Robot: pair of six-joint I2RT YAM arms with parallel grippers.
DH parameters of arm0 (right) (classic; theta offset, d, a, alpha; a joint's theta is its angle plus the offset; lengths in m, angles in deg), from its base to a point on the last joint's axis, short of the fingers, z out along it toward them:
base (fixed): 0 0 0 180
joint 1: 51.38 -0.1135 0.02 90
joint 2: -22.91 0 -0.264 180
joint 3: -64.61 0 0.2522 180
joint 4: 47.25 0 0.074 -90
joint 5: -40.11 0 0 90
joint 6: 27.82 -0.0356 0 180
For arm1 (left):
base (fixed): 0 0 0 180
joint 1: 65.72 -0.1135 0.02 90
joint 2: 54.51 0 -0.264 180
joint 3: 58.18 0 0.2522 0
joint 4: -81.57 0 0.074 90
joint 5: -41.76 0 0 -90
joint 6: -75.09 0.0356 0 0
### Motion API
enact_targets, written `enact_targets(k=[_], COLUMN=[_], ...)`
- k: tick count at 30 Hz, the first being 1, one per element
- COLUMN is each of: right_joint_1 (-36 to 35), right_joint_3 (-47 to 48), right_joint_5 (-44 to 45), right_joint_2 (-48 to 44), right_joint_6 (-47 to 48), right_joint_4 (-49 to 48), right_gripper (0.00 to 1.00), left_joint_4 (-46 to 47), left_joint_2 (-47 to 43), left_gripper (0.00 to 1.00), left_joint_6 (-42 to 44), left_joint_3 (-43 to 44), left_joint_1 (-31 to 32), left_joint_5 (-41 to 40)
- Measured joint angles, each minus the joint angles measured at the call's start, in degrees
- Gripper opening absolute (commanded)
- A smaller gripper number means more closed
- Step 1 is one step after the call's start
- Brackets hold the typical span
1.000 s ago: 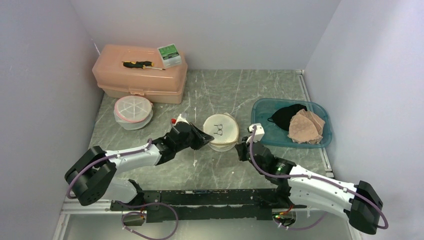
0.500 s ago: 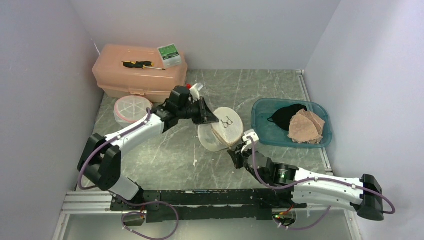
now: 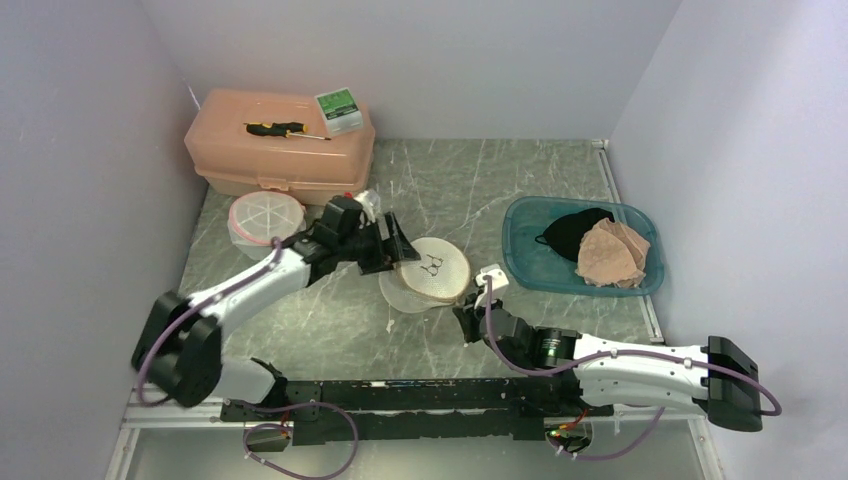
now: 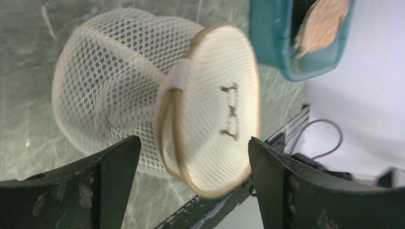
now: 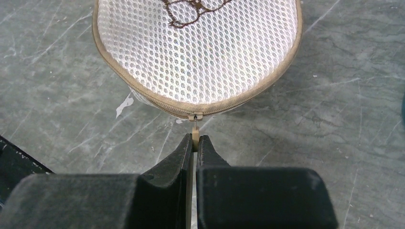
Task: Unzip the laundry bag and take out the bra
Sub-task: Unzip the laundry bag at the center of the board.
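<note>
Right gripper (image 5: 193, 143) has its fingers pressed together, and we see them pinching the tan zipper pull (image 5: 194, 130) at the near edge of the white mesh laundry bag (image 5: 196, 52). Our left gripper (image 4: 191, 143) stands spread wide, the bag lying just ahead of its gap. The bag rests tilted on the marble table (image 3: 520, 180), left of a teal tray (image 3: 522, 245) holding beige and black garments.

Laundry bag (image 3: 432, 270) left of bin (image 3: 512, 245)
</note>
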Motion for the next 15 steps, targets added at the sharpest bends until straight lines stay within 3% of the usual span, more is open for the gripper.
enact_targets(k=[3, 8, 11, 15], right_joint_1=[0.0, 0.0, 0.0, 0.0], right_joint_3=[0.0, 0.0, 0.04, 0.68], right_joint_5=[0.04, 0.15, 0.13, 0.04], right_joint_2=[0.52, 2.43, 3.65, 5.57], right_joint_6=[-0.07, -0.04, -0.04, 0.0], right_joint_4=[-0.7, -1.51, -2.16, -2.62], right_gripper=[0.0, 0.0, 0.0, 0.0], left_joint_4=[-2.82, -4.24, -5.03, -6.16], left_joint_2=[-9.2, -22.27, -26.4, -22.88], left_gripper=[0.94, 0.94, 0.94, 0.89], left_joint_6=[-3.34, -14.12, -22.75, -32.2], left_joint_3=[-1.01, -5.49, -11.28, -13.2], left_joint_1=[-0.04, 1.97, 9.11, 19.56], left_joint_5=[-4.79, -12.33, -17.99, -24.22])
